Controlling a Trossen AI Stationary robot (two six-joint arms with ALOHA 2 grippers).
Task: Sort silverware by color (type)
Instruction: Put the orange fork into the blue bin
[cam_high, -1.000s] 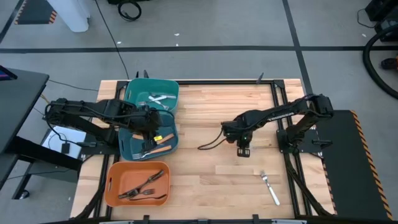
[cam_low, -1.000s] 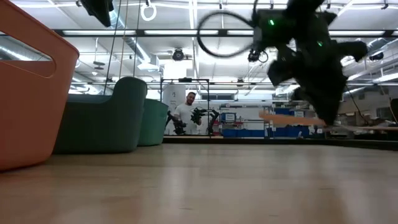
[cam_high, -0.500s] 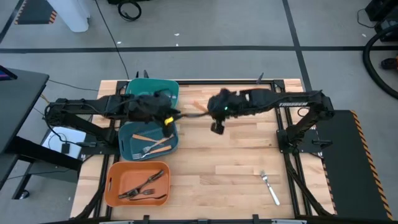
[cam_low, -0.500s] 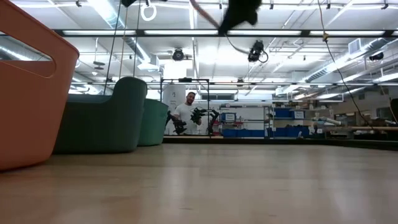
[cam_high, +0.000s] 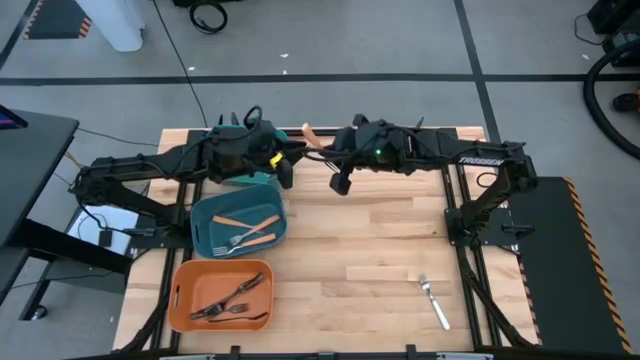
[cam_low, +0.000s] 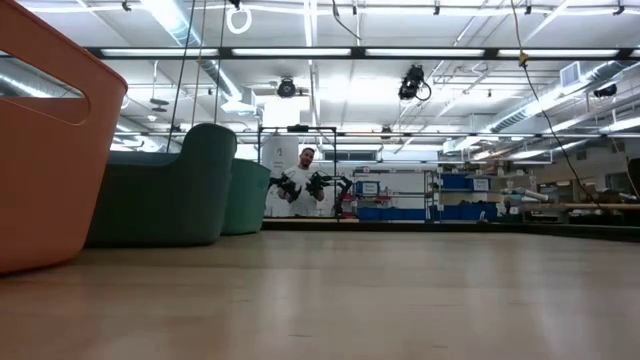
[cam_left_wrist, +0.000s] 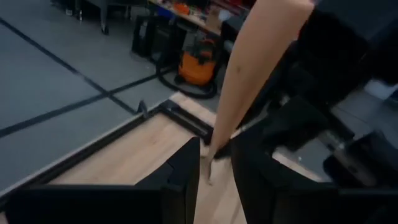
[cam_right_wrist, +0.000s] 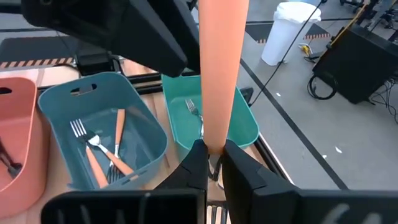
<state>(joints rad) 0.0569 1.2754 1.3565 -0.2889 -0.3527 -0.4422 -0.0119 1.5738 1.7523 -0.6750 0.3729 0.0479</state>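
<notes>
Handover in mid-air near the table's far edge: the right gripper (cam_high: 318, 152) pinches the orange-handled fork (cam_right_wrist: 222, 68) at its lower end, handle standing up between its narrow fingers. The left gripper (cam_high: 288, 158) faces it from the left, fingers parted at the same fork's metal part, not visibly clamped. The fork's long axis crosses the gap between both arms, just beside the far teal bin (cam_right_wrist: 249, 127); the blue bin of orange-handled forks (cam_high: 205, 215) sits nearer the left arm. A silver fork (cam_high: 434, 302) waits near the right front corner.

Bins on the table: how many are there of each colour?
Teal-green bin: 1
Blue bin: 1
Orange bin: 1
Total: 3
</notes>
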